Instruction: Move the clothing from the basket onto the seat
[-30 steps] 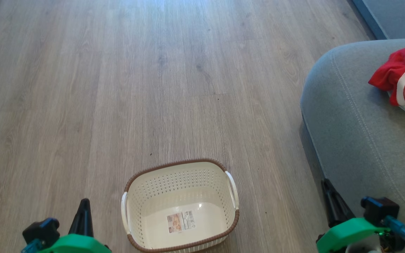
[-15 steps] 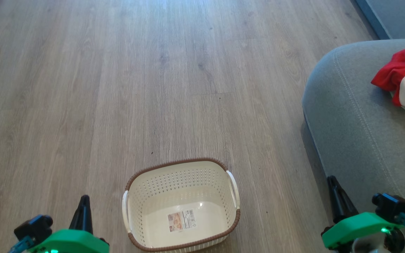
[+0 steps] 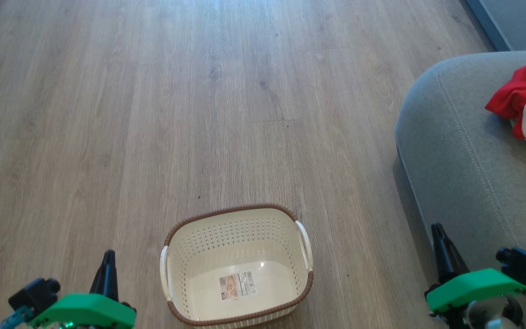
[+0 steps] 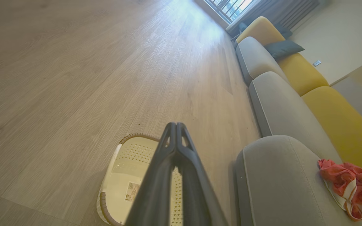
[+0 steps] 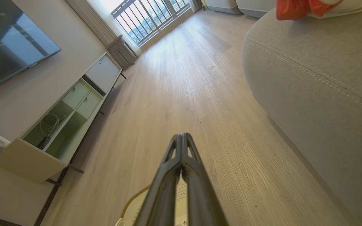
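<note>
The cream basket [image 3: 185, 256] with a brown rim stands on the wood floor, with just a label sticker [image 3: 237, 286] inside. Red clothing [image 3: 525, 103] with white stripes lies bunched on the grey-green seat [image 3: 454, 155] at the right edge; the left wrist view has it at the clothing [image 4: 353, 185] on the seat [image 4: 278, 185]. My left gripper [image 3: 108, 256] is shut, left of the basket, holding nothing; its tips [image 4: 175, 125] meet above the floor. My right gripper [image 3: 436, 228] is shut beside the seat's front, tips [image 5: 181, 136] together, nothing held.
Wood floor [image 3: 199, 114] stretches ahead. A sofa run of grey and yellow cushions [image 4: 297, 75] lines the right side. A TV [image 5: 8, 44] and a low white cabinet [image 5: 68, 110] stand along the left wall, with a balcony window [image 5: 146, 15] at the far end.
The head view has shifted slightly, sliding seat and clothing rightward. Both grippers have moved outward in the view. Basket and clothing have not moved.
</note>
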Available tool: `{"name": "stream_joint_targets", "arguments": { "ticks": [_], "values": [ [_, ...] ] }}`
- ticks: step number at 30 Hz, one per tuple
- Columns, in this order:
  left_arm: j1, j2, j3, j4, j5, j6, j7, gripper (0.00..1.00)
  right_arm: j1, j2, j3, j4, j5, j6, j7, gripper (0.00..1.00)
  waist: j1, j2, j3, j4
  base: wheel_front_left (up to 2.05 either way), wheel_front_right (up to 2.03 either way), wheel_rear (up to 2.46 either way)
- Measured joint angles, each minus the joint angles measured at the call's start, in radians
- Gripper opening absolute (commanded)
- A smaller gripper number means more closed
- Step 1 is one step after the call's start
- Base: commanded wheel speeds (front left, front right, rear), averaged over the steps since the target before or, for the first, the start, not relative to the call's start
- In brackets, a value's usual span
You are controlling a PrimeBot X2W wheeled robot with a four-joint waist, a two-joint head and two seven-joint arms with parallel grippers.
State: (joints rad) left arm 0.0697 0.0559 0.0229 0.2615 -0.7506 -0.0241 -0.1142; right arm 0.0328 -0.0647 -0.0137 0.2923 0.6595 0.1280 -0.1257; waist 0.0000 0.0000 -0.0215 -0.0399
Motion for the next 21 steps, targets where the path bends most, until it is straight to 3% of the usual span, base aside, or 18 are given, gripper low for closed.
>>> {"name": "stream_joint_targets", "arguments": {
  "ticks": [21],
  "values": [
    [-0.033, -0.003, 0.012, 0.002, -0.222, -0.025, 0.056, 0.00, -0.024, 0.002, -0.026, -0.004, 0.249, 0.000, 0.061, 0.00, 0.0000, 0.0000, 0.006, 0.011, 0.00, 0.00, 0.00]
  ]
}}
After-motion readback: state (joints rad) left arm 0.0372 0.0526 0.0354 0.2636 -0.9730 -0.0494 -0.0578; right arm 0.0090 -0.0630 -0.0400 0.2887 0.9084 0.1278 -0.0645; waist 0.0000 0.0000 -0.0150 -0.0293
